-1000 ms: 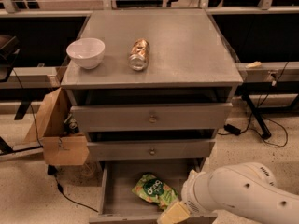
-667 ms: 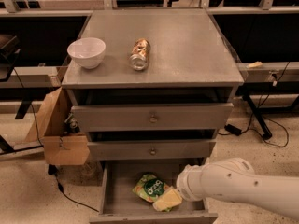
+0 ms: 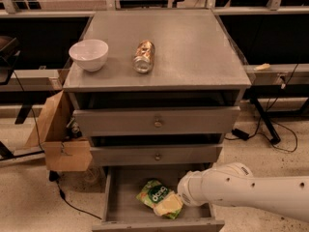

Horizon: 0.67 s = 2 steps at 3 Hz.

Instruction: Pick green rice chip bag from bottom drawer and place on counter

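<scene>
The bottom drawer (image 3: 116, 199) stands open at the bottom centre of my frame. The green rice chip bag (image 3: 150, 193) lies inside it. My gripper (image 3: 168, 205) reaches in from the lower right and overlaps the bag's lower right edge; I cannot tell its state. On the counter (image 3: 193, 47), upper left, a white bowl (image 3: 89, 54) sits beside a can (image 3: 144, 56).

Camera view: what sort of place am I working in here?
Probably a lab or office test area, not a home: a grey metal drawer cabinet, loose cables on the floor, a cardboard box beside it. The end effector is in the bottom drawer, at the bag.
</scene>
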Tool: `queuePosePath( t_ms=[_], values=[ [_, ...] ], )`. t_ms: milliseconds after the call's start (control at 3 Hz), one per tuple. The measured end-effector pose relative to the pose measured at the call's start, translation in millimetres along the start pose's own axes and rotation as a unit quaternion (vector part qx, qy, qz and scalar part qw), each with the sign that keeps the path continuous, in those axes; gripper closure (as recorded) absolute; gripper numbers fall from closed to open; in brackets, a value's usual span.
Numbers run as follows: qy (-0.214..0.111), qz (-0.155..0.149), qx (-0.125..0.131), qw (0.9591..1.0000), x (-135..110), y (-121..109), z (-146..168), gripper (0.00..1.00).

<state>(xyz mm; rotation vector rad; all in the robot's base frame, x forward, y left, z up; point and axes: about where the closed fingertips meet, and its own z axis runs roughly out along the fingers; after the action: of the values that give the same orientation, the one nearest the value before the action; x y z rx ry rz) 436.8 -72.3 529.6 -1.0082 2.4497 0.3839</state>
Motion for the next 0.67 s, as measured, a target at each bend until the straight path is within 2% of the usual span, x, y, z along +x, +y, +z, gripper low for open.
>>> queuePosePath(
  t_ms=[333,667],
  values=[
    [-0.013,0.005,0.004,0.9999,2,-7,4,0.0],
    [-0.039,0.017,0.011,0.999,-1,-31,33,0.0]
  ],
)
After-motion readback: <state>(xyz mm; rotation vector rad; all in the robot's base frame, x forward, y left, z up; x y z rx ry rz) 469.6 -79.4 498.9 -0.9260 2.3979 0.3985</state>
